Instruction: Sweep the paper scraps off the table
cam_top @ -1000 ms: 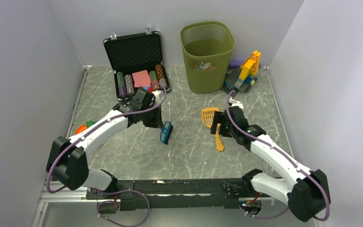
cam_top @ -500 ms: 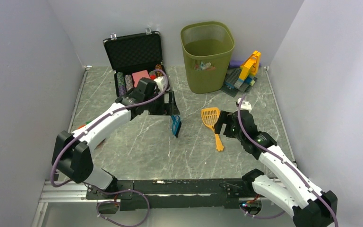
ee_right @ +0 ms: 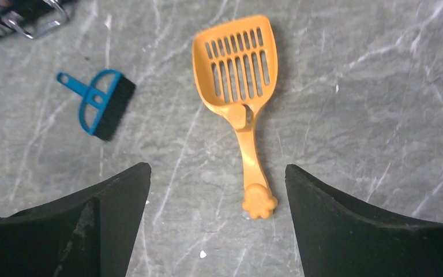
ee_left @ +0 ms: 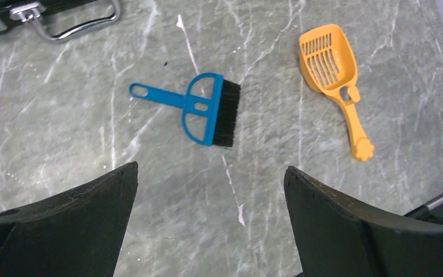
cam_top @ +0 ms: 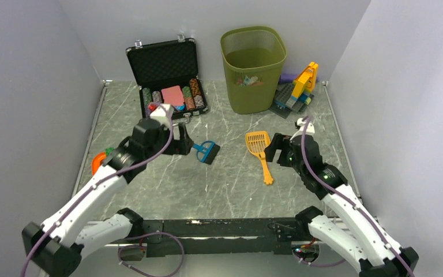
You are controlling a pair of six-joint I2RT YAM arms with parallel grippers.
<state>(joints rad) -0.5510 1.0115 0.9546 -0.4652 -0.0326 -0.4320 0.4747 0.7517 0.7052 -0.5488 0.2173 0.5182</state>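
While the scraps [cam_top: 247, 81] show only as coloured bits through the mesh low in the bin [cam_top: 254, 99] at the back of the bench [cam_top: 231, 184], both your jaws hang well apart from them, nearer the front.

Your left jaws stand released, spread wide, with nothing between them and nothing touched. In the left wrist view the brush [ee_left: 207, 109] lies flat on the bench beyond the tips, roughly centred on the gap. Its bristles face the scoop [ee_left: 340, 86] and its handle points the other way, toward the case [cam_top: 161, 60]. From above, those jaws sit just left of the brush, clear of it.

Your right jaws are released as well, wide apart and holding nothing. In the right wrist view the scoop lies flat beyond them, its paw-shaped handle end nearest the gap and its slotted pan pointing away. From above, they sit just right of the scoop's handle, not touching it.

Brush and scoop lie near each other mid-bench, apart, between your two arms. Toy bricks [cam_top: 297, 89] stand right of the bin.
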